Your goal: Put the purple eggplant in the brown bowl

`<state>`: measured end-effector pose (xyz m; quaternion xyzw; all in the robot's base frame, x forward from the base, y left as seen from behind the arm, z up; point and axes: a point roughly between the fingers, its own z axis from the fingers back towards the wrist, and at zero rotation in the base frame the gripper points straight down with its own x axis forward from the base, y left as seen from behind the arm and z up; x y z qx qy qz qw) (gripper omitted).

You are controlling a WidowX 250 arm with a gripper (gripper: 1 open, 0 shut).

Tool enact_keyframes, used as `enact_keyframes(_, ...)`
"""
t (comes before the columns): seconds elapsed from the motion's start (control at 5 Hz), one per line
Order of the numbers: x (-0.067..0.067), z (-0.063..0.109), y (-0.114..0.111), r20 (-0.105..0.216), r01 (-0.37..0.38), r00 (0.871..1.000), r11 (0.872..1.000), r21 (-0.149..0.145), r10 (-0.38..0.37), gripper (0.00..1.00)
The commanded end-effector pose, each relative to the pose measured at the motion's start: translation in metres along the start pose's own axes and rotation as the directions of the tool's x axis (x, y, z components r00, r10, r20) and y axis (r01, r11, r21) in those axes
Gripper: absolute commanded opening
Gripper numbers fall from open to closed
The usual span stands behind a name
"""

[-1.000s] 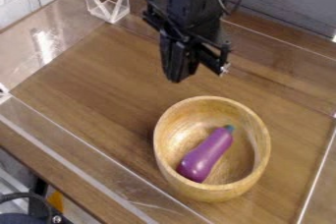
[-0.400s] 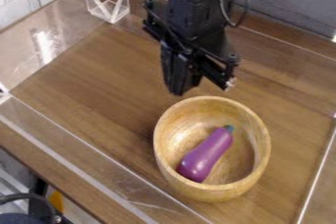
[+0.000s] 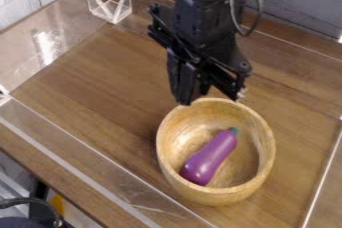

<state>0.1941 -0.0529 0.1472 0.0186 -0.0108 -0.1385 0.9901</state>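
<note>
The purple eggplant [image 3: 211, 156] lies inside the brown bowl [image 3: 254, 187], its dark stem end pointing to the upper right. The bowl stands on the wooden table [image 3: 94, 82] at the lower right of the camera view. My black gripper [image 3: 195, 96] hangs pointing down just above and behind the bowl's far rim. Its fingers are shut and hold nothing. It does not touch the eggplant.
A clear plastic stand [image 3: 107, 4] sits at the back left of the table. A transparent sheet with raised edges [image 3: 54, 132] covers the table's left and front sides. Cables run behind the arm at the top right.
The gripper has drifted slightly to the right and toward the bowl's far rim. The eggplant and bowl have not moved.
</note>
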Motion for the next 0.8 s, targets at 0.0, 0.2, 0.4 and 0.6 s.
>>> enact_keyframes(0.0,-0.001,0.005,-0.003,0.025,0.005,1.0,1.0,0.006,-0.005,0.0)
enact_keyframes(0.2,-0.002,0.0,-0.006,0.014,0.011,1.0,1.0,0.009,-0.011,0.0)
enact_keyframes(0.4,-0.003,-0.013,-0.011,-0.008,0.025,1.0,1.0,0.01,-0.025,0.0)
enact_keyframes(0.6,-0.005,-0.028,-0.017,-0.032,0.039,0.999,0.999,0.009,-0.039,0.0)
